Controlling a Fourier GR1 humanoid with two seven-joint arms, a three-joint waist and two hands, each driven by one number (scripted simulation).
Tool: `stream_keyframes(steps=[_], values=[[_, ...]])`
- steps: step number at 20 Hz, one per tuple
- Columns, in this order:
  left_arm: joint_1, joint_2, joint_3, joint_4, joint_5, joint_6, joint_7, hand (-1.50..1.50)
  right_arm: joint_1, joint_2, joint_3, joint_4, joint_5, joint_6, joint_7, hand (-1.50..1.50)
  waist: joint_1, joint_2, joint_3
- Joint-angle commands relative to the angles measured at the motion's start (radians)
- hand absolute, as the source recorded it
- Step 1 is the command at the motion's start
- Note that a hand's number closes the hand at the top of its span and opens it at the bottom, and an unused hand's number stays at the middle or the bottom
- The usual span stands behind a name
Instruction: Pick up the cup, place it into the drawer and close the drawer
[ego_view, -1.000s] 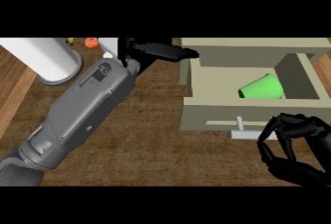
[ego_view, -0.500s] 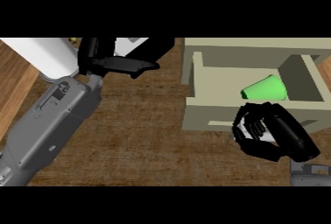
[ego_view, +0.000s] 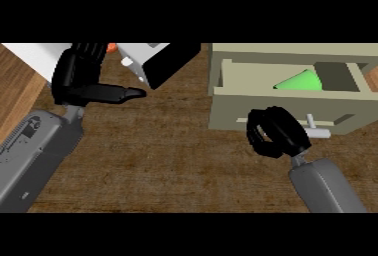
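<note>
Both hands have moved since half a second ago. In the head view, the right hand (ego_view: 275, 134) has gone up and to the left in the frame. It now sits in front of the drawer (ego_view: 221, 102), low on the drawer's front wall. Its fingers are curled in together, and I can see nothing held in them. The small pale handle (ego_view: 319, 131) pokes out just to the right of this hand. I cannot tell if the hand touches it. The grey right forearm (ego_view: 325, 187) runs down to the lower right of the frame.

The left hand (ego_view: 83, 80) has slid left and down. It is in the upper left of the frame now. Its fingers point up and are straight, its thumb sticks out to the right, and it holds nothing. The grey left forearm (ego_view: 33, 155) goes down to the lower left corner.

The drawer is in the upper right of the frame, and it is open. The green cup (ego_view: 301, 81) lies on its side inside the drawer.

Under it all is the brown wooden counter (ego_view: 170, 160). At the top left, behind the left hand, is a white thing (ego_view: 33, 55). Next to it are a small orange thing (ego_view: 111, 47) and a black and white box (ego_view: 164, 62).
</note>
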Motion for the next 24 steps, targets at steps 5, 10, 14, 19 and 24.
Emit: stream_keyframes(steps=[5,10,14,19,24], values=[[0.141,0.05,0.067,-0.083,-0.018,-0.063,-0.019,-1.5,-0.261,0.088,-0.08,0.537,0.063,-0.193,-0.148,1.5,-0.007,0.006,0.001],[0.191,0.126,0.125,-0.134,0.023,-0.153,0.007,-1.5,-0.427,0.038,-0.175,0.76,0.017,-0.16,-0.225,1.5,0.016,0.013,0.001],[0.221,0.096,0.126,-0.126,0.011,-0.166,-0.024,-1.5,-0.552,0.026,-0.221,0.923,0.015,-0.154,-0.233,1.5,0.026,0.019,0.002],[0.233,0.085,0.118,-0.133,0.016,-0.199,-0.03,-1.5,-0.629,-0.058,-0.277,1.005,-0.019,-0.097,-0.254,1.5,0.05,0.033,0.003],[0.248,0.042,0.097,-0.117,0.004,-0.207,-0.055,-1.5,-0.655,-0.036,-0.303,1.037,-0.045,-0.105,-0.251,1.5,0.059,0.041,0.003]])
